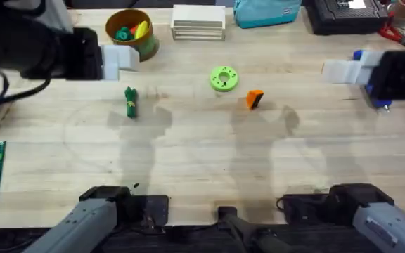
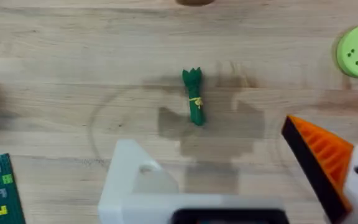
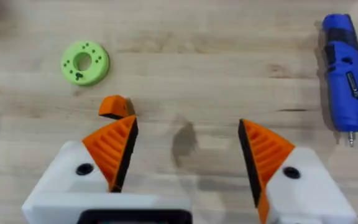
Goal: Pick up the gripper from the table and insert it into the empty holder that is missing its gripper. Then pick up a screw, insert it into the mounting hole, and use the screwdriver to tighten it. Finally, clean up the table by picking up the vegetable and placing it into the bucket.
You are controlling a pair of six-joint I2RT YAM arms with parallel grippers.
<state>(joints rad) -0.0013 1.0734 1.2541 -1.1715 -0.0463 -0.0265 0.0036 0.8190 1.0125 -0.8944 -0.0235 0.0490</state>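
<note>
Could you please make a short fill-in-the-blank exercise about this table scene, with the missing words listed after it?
1. The loose orange gripper lies on the table beside the lime-green ____.
2. The left gripper has an orange pad on only ____ of its two fingers.
3. The green vegetable lies on the ____, not in the bucket.
4. The screwdriver is ____ in colour.

Missing words: disc; one; table; blue

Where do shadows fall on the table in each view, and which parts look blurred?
Overhead: soft grey shadows lie on the table below the vegetable and the gripper; both raised arms look blurred. Left wrist: a shadow surrounds the vegetable. Right wrist: a small dark shadow lies between the right gripper fingers; the screwdriver looks sharp.
</note>
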